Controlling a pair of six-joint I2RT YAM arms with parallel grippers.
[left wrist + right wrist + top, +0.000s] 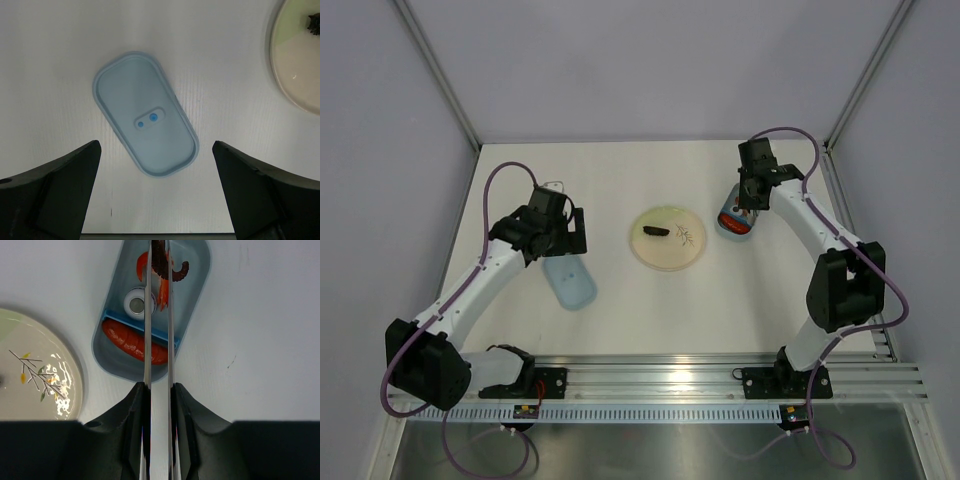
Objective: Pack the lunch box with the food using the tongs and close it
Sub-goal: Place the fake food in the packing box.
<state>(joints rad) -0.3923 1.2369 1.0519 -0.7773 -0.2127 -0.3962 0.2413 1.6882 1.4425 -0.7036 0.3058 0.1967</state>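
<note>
The right gripper (160, 388) has its jaws narrow, clamped on the tongs (148, 315), whose arms reach out over the box (195, 285) just right of the plate (665, 257). Between the arms sits a curled piece (160, 262), above the far compartment beside a shrimp (141, 265) and a round piece (135, 305). A sausage (130, 342) fills the near compartment. One dark piece (655, 231) lies on the plate. The left gripper (156, 146) hovers, jaws wide, over the lid (142, 120), which lies flat on the surface (620, 180).

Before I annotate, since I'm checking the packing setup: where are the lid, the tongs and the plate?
lid (145, 122), left wrist view, centre, at its small tab.
tongs (148, 350), right wrist view, left blade.
plate (660, 256), top external view, bare near part.
</note>
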